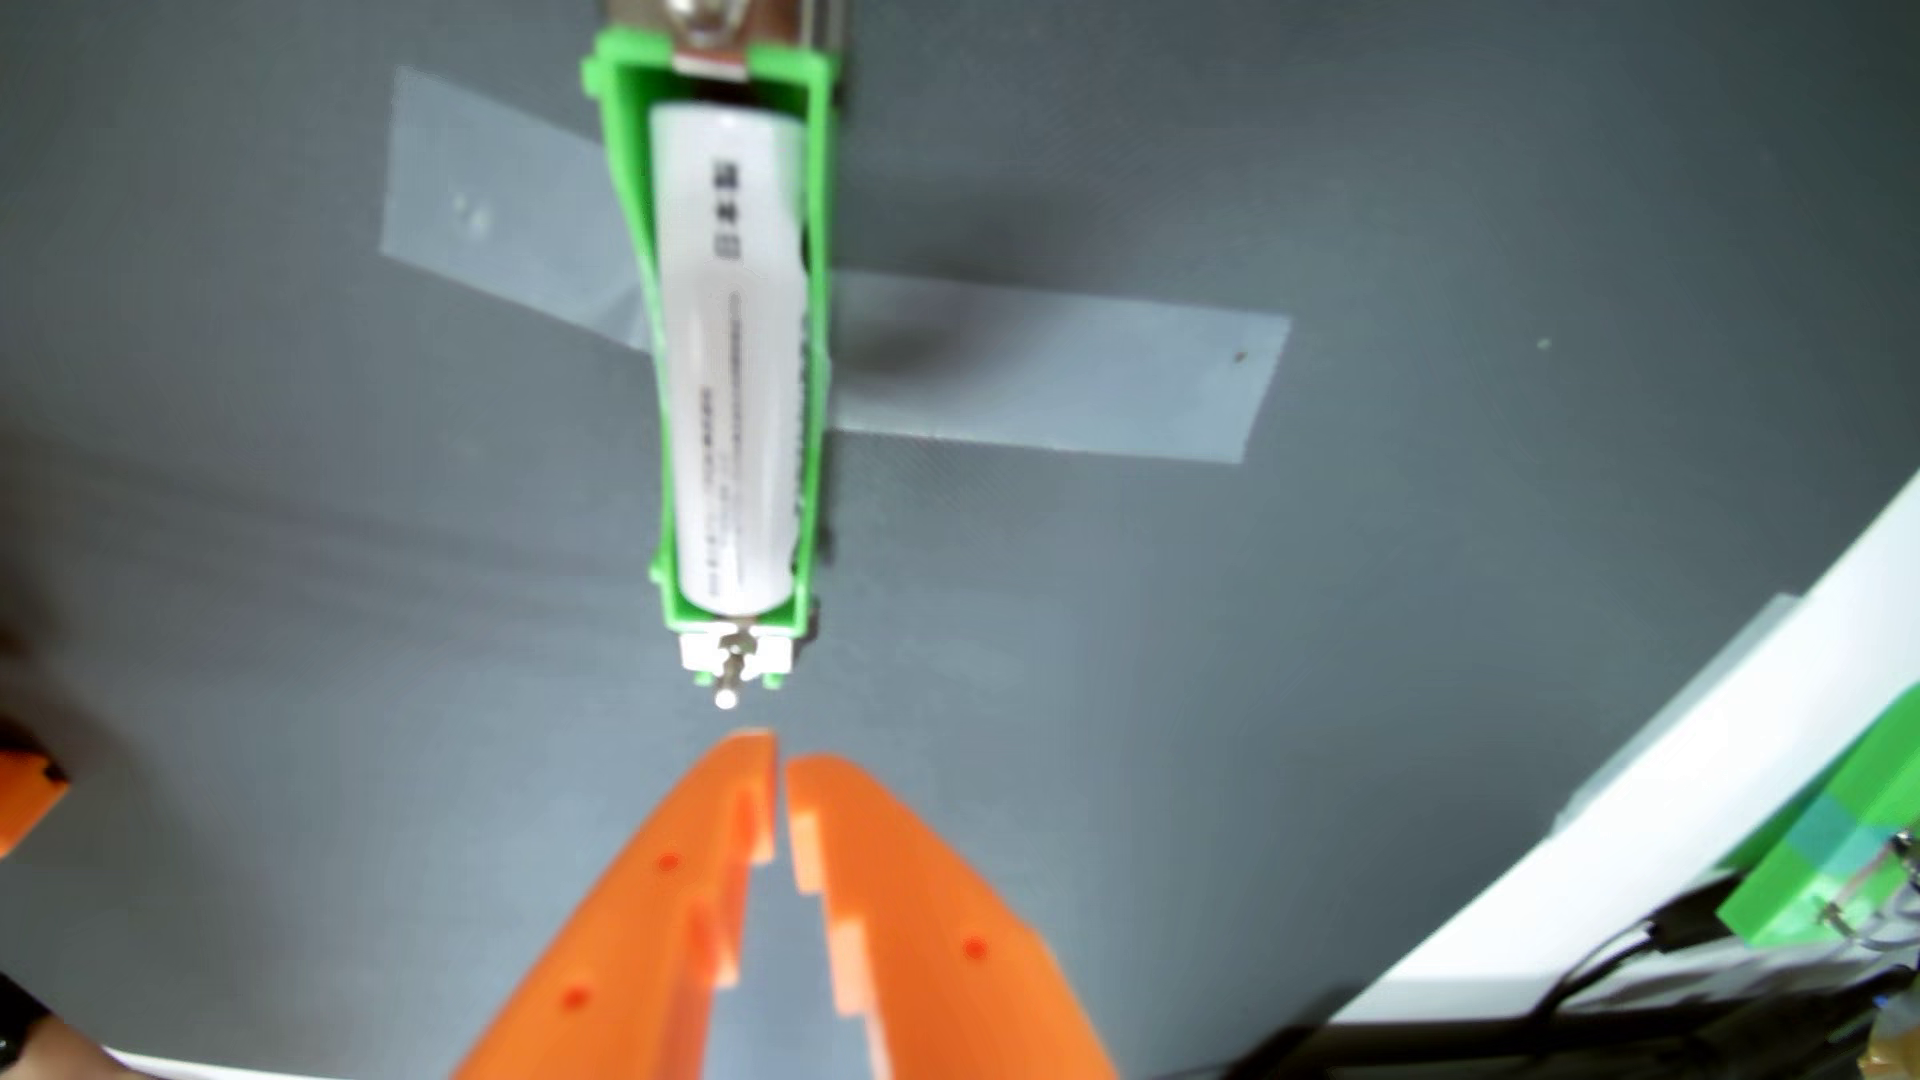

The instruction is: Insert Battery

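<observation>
Wrist view, looking down at a dark grey mat (pixel 1455 208). White battery (pixel 736 353) already sitting lengthwise inside the green holder (pixel 821 208), running from far to near up the middle of the shot. Printed text along its side, too blurry to read. Metal contact clip (pixel 717 36) at the far end of the holder, partly cut off by the frame edge. Small metal pin (pixel 729 675) poking out of a white block at the near end. Holder taped down with a strip of clear tape (pixel 1049 374) crossing under it, one end off to the far left, the other out to the right.

Orange gripper (pixel 779 753) coming in from the near edge, tips pretty much together with only a thin slit between them, clamped on nothing. Sitting just near of the pin, apart from it, not touching holder or battery.

Off to the right: white edge (pixel 1662 789) of the mat area, a green block (pixel 1839 862) with some wires, and black cables (pixel 1621 966) along the near right corner. Bit of something orange (pixel 26 789) at the left edge, can't tell what.
</observation>
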